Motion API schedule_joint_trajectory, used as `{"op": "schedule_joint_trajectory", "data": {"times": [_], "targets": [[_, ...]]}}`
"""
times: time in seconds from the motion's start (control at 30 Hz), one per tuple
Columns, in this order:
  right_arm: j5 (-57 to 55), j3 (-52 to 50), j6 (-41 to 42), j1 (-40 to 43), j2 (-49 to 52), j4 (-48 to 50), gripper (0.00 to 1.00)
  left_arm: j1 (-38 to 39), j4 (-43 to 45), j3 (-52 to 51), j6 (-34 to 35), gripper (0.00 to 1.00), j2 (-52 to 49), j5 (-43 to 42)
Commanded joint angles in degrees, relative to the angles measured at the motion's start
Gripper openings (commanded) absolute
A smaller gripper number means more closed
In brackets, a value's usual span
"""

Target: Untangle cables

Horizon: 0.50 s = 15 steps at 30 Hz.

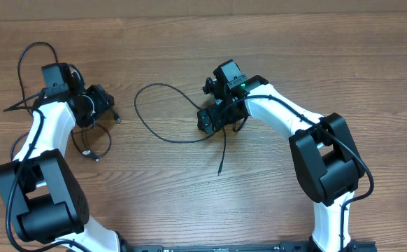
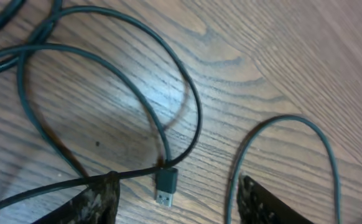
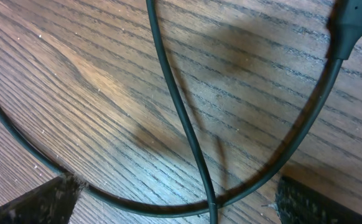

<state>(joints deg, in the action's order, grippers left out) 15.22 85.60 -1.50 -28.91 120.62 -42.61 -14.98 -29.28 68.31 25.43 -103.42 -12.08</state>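
Thin black cables lie in two groups on the wooden table. One cable (image 1: 145,122) makes a wide loop at the centre, with a tail (image 1: 222,154) running toward the front. My right gripper (image 1: 210,122) hovers low and open over the spot where two strands cross (image 3: 209,200), gripping neither; a black plug end (image 3: 349,25) shows at top right. At the left, looped cables (image 1: 100,145) surround my left gripper (image 1: 104,105). It stands open, with a silver-tipped USB plug (image 2: 165,186) lying between its fingers. One strand (image 2: 50,186) crosses the left finger (image 2: 100,199).
Thicker black cords (image 1: 29,56) arc behind the left arm at the far left. Both white arms reach in from the front edge. Bare wood lies between the two cable groups and along the back of the table (image 1: 315,42).
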Motion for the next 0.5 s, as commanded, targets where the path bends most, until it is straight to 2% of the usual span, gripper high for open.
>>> {"op": "schedule_joint_trajectory", "data": {"times": [0.0, 0.2, 0.27, 0.4, 0.47], "targets": [[0.5, -0.6, 0.0, 0.0, 0.3, 0.3, 1.00, 1.4, -0.7, 1.1, 6.7, 0.60, 0.0, 10.5], [0.5, -0.6, 0.0, 0.0, 0.3, 0.3, 1.00, 4.7, -0.9, 0.2, 13.8, 0.61, -0.3, 14.7], [0.5, -0.6, 0.0, 0.0, 0.3, 0.3, 1.00, 6.0, -0.9, 0.1, 15.2, 0.59, -0.8, 17.3], [0.5, -0.6, 0.0, 0.0, 0.3, 0.3, 1.00, 8.4, -0.4, 0.0, 17.7, 0.48, -2.8, 23.3], [0.5, -0.6, 0.0, 0.0, 0.2, 0.3, 1.00, 9.4, 1.1, 0.0, 18.1, 0.48, -4.8, 25.2]]}}
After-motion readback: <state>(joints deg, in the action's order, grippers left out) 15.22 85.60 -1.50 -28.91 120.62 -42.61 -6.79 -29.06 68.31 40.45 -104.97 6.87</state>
